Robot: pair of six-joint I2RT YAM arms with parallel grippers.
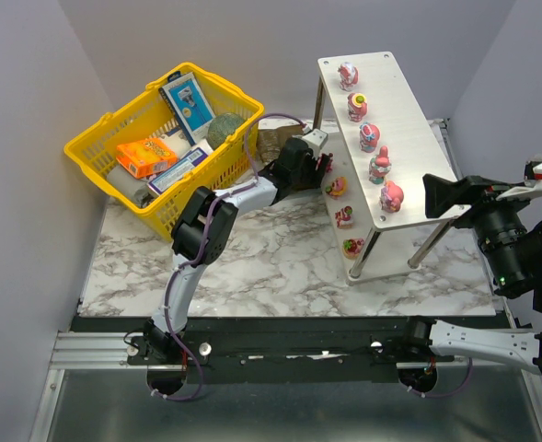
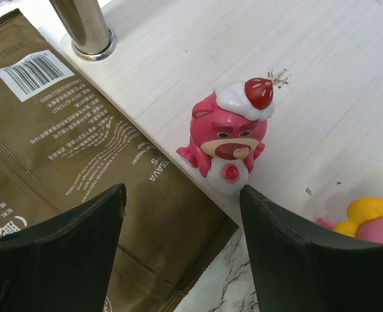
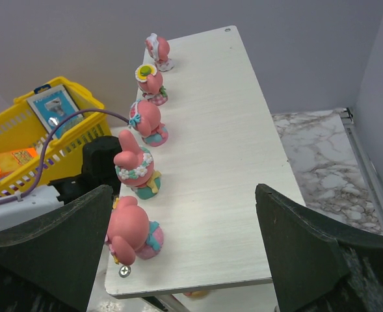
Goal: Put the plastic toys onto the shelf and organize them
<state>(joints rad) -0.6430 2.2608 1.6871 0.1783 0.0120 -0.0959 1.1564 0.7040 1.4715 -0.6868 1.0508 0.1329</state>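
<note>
Beside the shelf (image 2: 321,78) edge, left gripper (image 2: 181,190) gapes before a pink bear (image 2: 230,133); right gripper (image 3: 183,190) gapes too.

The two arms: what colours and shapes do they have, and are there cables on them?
Both the left arm and the right arm have white links between chunky black joints. A thin purple cable runs along each. The fingers are broad, black and wedge-shaped.
</note>
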